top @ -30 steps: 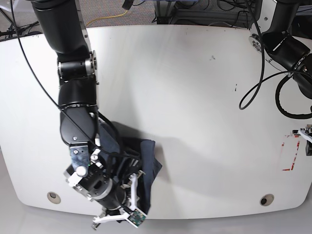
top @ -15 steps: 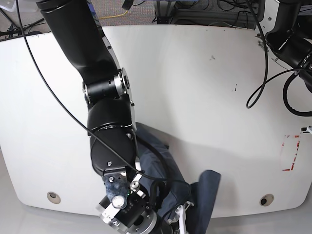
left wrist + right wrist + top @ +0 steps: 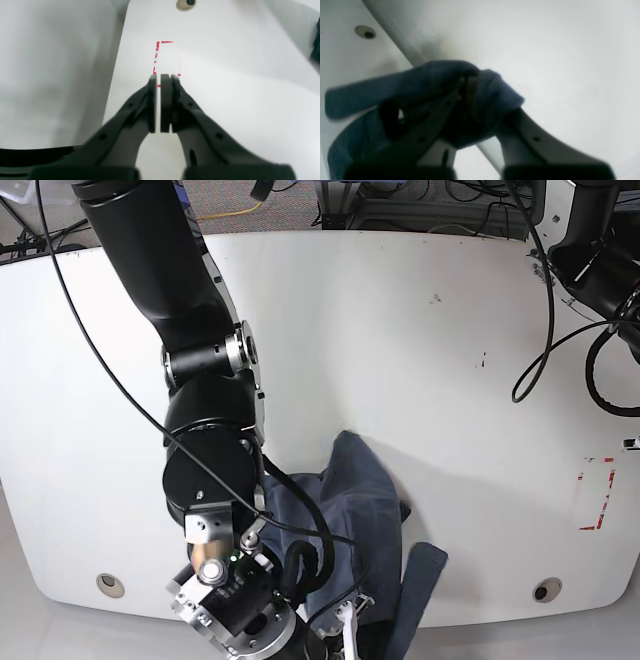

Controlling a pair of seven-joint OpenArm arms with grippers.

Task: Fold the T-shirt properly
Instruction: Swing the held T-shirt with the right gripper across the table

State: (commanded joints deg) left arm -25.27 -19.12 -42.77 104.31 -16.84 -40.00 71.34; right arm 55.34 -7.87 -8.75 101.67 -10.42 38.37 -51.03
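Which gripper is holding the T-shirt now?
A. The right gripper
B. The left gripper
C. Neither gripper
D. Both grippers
A. In the right wrist view the right gripper is closed on a bunch of the T-shirt, while the left gripper is shut on nothing above the bare table, beside the red tape marks.

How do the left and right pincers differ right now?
The left pincer is shut on nothing, a thin slit between its pads; the right pincer is clamped on a bunched fold of the dark navy-blue cotton T-shirt. The left hangs over the bare white table near red tape marks; the right reaches past the table's front edge. Both are dark, two-fingered.
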